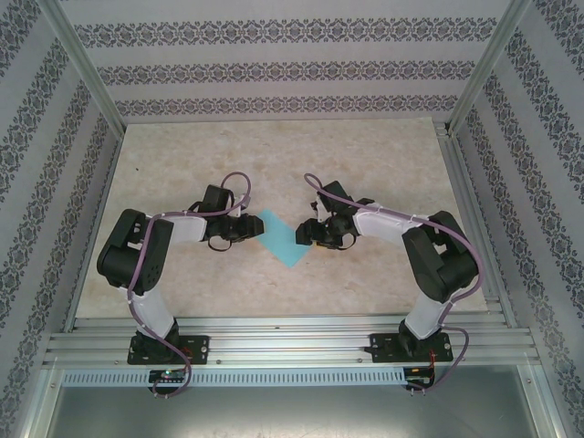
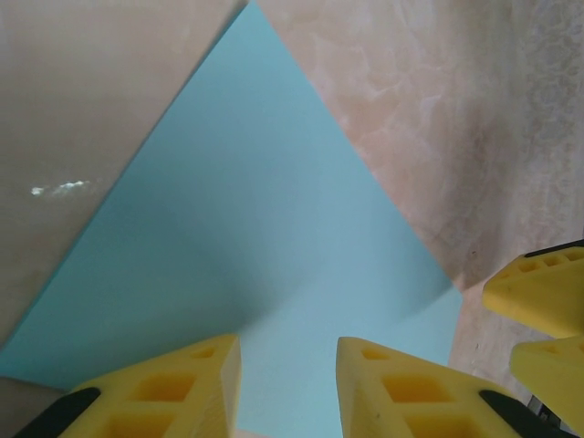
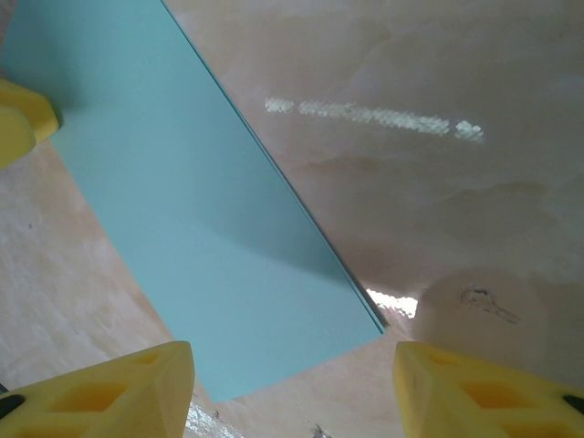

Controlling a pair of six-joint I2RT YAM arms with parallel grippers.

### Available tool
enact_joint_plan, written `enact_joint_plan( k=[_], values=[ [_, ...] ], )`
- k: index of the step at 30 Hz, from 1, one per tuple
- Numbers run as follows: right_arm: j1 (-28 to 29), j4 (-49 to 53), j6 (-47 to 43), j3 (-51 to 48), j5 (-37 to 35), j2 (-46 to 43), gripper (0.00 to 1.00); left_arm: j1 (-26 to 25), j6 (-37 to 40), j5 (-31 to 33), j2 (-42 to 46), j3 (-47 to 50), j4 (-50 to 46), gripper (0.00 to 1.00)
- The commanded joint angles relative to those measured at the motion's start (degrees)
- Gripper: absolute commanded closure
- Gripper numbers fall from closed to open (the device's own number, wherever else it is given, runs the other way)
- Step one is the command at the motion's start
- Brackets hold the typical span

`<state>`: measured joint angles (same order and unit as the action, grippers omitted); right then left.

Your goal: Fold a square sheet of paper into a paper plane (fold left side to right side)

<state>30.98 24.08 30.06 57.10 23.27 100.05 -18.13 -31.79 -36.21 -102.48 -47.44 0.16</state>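
Square sheet of paper (image 1: 281, 239): centre of overhead frame, on table (image 1: 182, 164); left claw (image 2: 287, 351) narrowly parted over one corner, right claw (image 3: 294, 360) spread wide.

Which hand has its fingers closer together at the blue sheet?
The left hand: its yellow fingers leave a narrow gap over the square sheet of paper, whereas the right hand holds its fingers wide apart.

Lab test cell: aluminium frame (image 1: 292, 336), patterned wall panels (image 1: 274, 55), marble-look tabletop (image 1: 274, 155).
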Motion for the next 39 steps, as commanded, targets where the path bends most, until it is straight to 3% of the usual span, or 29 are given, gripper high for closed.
enact_joint_plan(
  k=[1, 26, 39],
  values=[
    [0.1, 0.9, 0.0, 1.7, 0.5, 1.4, 0.40, -0.2, 2.3, 1.3, -0.3, 0.2, -1.0, 0.66],
    [1.5, -1.1, 1.8, 4.2, 4.9, 4.7, 0.40, -0.2, 2.5, 1.2, -1.0, 0.9, -0.3, 0.67],
    [1.9, 5.1, -0.9, 7.4, 1.8, 2.0, 0.40, -0.2, 2.7, 1.3, -1.1, 0.7, -0.4, 0.66]
  ],
)
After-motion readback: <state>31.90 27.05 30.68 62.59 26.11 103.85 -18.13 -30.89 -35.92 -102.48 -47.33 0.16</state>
